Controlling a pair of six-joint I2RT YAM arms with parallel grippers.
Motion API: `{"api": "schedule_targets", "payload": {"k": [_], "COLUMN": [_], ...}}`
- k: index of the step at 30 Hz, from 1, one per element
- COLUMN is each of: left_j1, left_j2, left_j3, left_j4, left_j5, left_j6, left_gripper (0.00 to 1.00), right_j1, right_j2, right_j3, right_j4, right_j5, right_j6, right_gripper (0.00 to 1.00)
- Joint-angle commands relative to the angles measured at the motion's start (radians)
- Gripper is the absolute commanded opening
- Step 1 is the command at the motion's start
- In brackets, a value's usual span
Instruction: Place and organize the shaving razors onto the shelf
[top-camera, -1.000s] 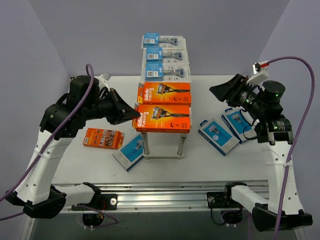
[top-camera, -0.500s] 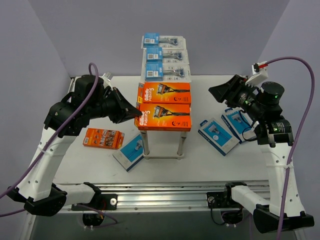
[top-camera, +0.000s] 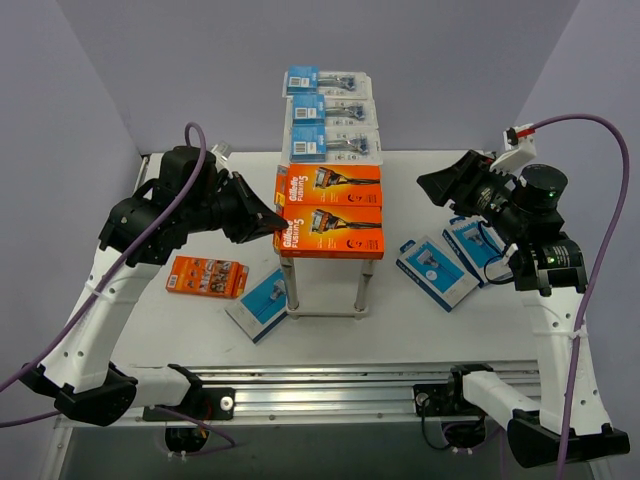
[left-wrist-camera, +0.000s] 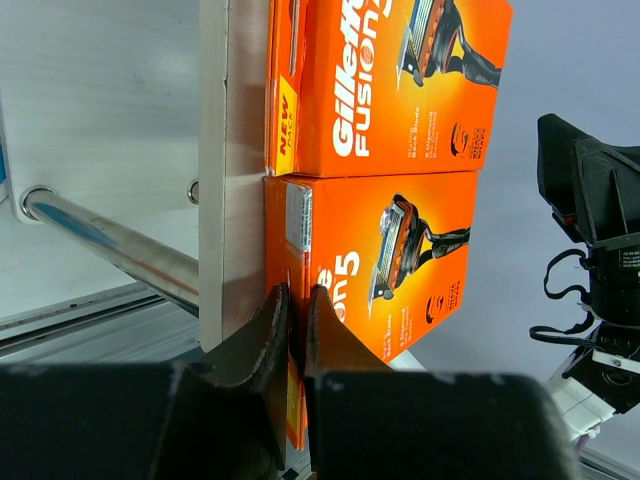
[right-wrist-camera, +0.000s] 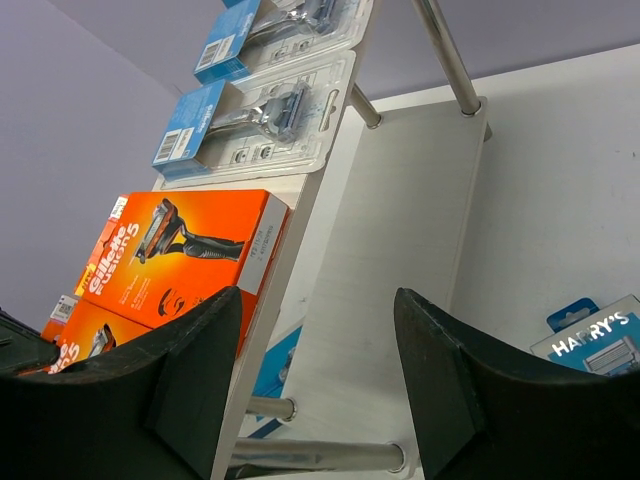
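The shelf (top-camera: 370, 160) stands mid-table, its pale top carrying three clear blister razor packs (top-camera: 333, 143) at the far end and two orange razor boxes at the near end. My left gripper (top-camera: 274, 225) is shut on the left edge of the nearer orange box (top-camera: 330, 229), which lies on the shelf top against the farther orange box (top-camera: 330, 186). In the left wrist view the fingers (left-wrist-camera: 268, 330) pinch that box (left-wrist-camera: 400, 260) beside the shelf edge (left-wrist-camera: 225, 200). My right gripper (top-camera: 432, 182) is open and empty, held above the table right of the shelf.
On the table lie a small orange box (top-camera: 207, 275) at the left, a blue-and-white pack (top-camera: 262, 303) by the shelf's near left leg, and two blue-and-white packs (top-camera: 436, 270) (top-camera: 477, 247) under my right arm. The shelf's metal legs (top-camera: 362, 287) stand near the front.
My left gripper has pushed the nearer orange box farther onto the shelf, up against the other orange box. The right arm has barely moved.
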Motion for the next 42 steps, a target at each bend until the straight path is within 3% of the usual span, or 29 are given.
{"api": "schedule_targets", "payload": {"k": [1,34,42], "left_j1": [-0.006,-0.007,-0.004], "left_j2": [-0.003,0.014,0.009], "left_j3": [0.045,0.051,0.052], "left_j4": [0.065,0.088,0.071], "left_j5": [-0.005,-0.016,-0.033], "left_j6": [-0.013,0.051,0.066], "left_gripper": [0.02,0.02,0.15], "right_j1": [0.010,0.040,0.042], "right_j2": [-0.014,-0.027,-0.027], "right_j3": [0.009,0.029,0.028], "right_j4": [0.021,-0.016,-0.016], "right_j5": [0.009,0.074,0.080], "right_j6": [-0.022,-0.058,-0.058], "right_gripper": [0.58,0.61,0.61]}}
